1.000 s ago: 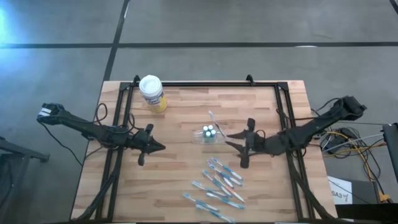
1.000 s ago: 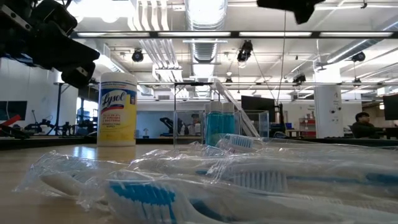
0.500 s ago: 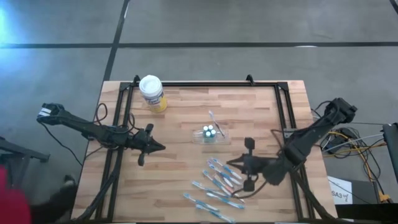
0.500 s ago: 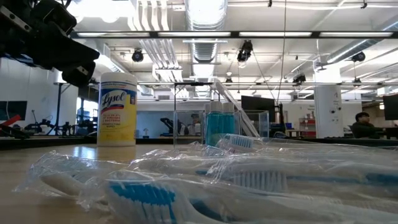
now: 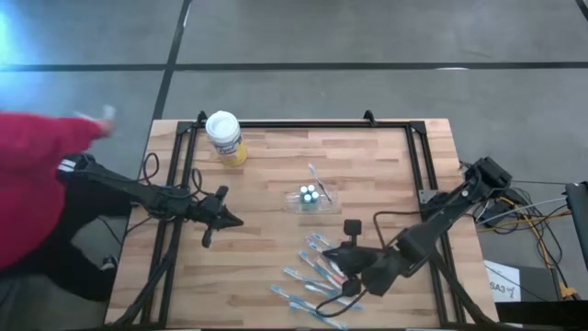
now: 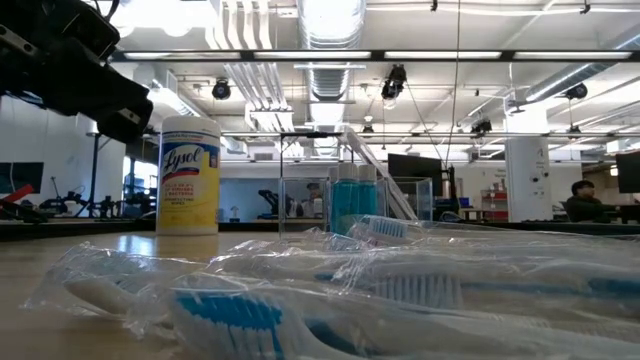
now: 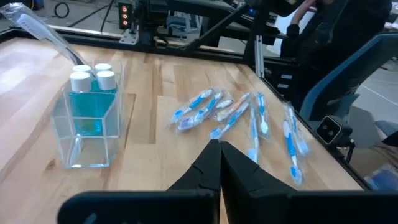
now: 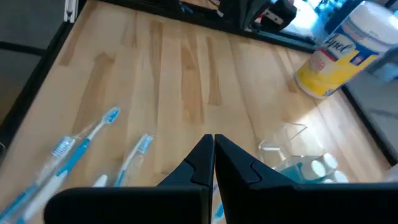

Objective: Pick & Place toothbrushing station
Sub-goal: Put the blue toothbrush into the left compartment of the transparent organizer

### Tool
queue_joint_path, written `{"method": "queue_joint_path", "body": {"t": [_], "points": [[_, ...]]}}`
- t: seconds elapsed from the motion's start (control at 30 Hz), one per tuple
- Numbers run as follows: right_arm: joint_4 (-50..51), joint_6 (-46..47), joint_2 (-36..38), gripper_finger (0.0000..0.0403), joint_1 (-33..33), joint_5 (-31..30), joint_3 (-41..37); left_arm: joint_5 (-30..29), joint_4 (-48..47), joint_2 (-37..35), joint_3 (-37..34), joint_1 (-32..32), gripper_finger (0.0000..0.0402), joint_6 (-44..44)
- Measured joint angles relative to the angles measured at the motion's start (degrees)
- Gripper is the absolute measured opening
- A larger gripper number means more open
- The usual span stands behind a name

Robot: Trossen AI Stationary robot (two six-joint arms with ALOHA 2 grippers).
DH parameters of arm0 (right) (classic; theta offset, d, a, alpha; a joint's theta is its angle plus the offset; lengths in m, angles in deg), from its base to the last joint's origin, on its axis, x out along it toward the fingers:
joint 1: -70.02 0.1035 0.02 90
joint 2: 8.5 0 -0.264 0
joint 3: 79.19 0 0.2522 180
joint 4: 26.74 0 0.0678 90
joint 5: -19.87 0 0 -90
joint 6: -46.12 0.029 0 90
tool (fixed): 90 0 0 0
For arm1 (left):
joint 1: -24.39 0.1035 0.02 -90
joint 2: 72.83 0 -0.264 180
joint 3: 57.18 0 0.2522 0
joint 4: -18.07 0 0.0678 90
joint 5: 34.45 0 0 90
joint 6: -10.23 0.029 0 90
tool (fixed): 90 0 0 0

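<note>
The right gripper (image 5: 342, 273) is held over the scattered toothbrushes (image 5: 322, 276) with its fingers pressed together and nothing between them; just beyond its tip the clear holder (image 5: 309, 198) with the white-capped tubes (image 5: 310, 194) is found. For the pick to be done well, the fingers would need to be parted before the descent, then lined up across a single wrapped brush handle so that its neighbours are not dragged along. The left gripper (image 5: 230, 219) is parked well to the side of the holder, likewise closed and empty.

From above, a person's red sleeve (image 5: 37, 184) is shown at the table's left edge, which is absent from the other views. The low view shows the crinkled wrappers (image 6: 300, 290), and the yellow canister (image 6: 189, 176) standing behind them
</note>
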Motion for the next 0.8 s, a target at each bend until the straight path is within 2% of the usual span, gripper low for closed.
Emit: {"method": "queue_joint_path", "body": {"t": [0.13, 0.4, 0.63, 0.8], "points": [[7.8, 9.0, -2.2, 0.0008, 0.0, 1.6, 3.8, 0.2, -0.2, 0.8, 0.0, -0.5, 0.0003, -1.3], [31.8, 33.1, -6.1, 0.0008, -0.1, 14.5, 8.5, 0.6, -0.6, 2.5, 0.0, -1.1, 0.0004, -4.6], [33.5, 39.1, -6.8, 0.0016, -2.2, 22.6, 4.4, 0.5, -0.5, 2.9, 0.0, -1.1, 0.0005, -4.1], [28.2, 38.9, -6.9, 0.0059, -4.5, 22.6, 0.2, 0.1, -0.6, 3.3, 0.0, -1.1, 0.0005, -3.8]]}}
